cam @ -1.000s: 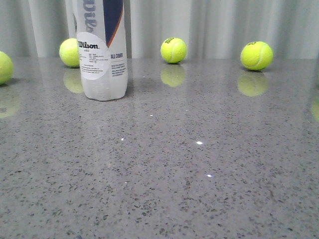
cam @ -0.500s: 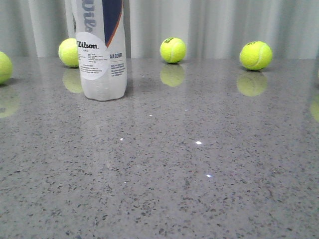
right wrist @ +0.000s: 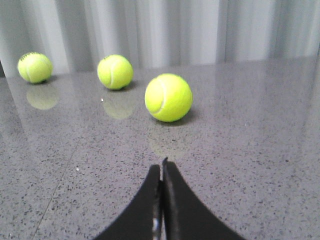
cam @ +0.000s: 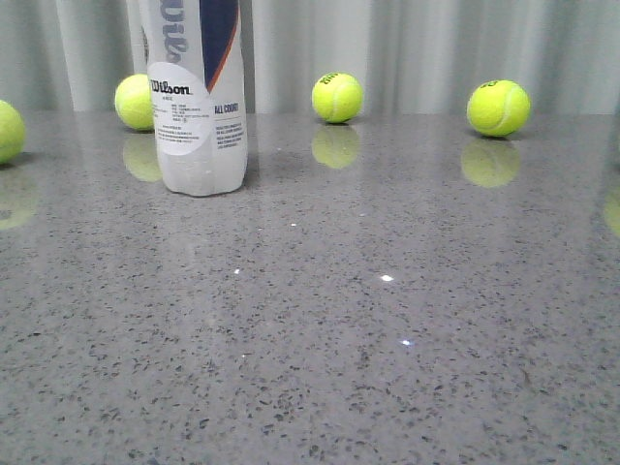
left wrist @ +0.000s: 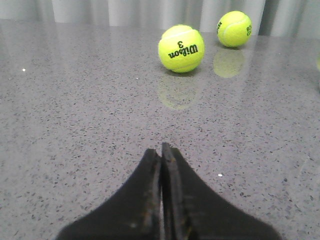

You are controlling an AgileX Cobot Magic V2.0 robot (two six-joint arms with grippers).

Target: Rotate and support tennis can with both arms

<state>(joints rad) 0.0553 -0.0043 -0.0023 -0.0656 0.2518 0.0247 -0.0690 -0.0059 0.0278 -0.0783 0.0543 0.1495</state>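
Note:
The tennis can (cam: 199, 97) stands upright on the grey table at the far left of the front view. It is white with a navy section, an orange stripe and a round Wilson emblem; its top is cut off by the frame. Neither gripper shows in the front view. My left gripper (left wrist: 161, 150) is shut and empty, low over the table, with the can out of its view. My right gripper (right wrist: 161, 166) is shut and empty, low over the table, with the can out of its view.
Yellow-green tennis balls lie along the back of the table (cam: 337, 97), (cam: 498, 108), (cam: 136, 102), (cam: 8, 131). Two balls lie ahead of the left gripper (left wrist: 181, 48), (left wrist: 234, 29). Three lie ahead of the right gripper (right wrist: 168, 97), (right wrist: 115, 72), (right wrist: 34, 67). A pale curtain (cam: 426, 48) hangs behind.

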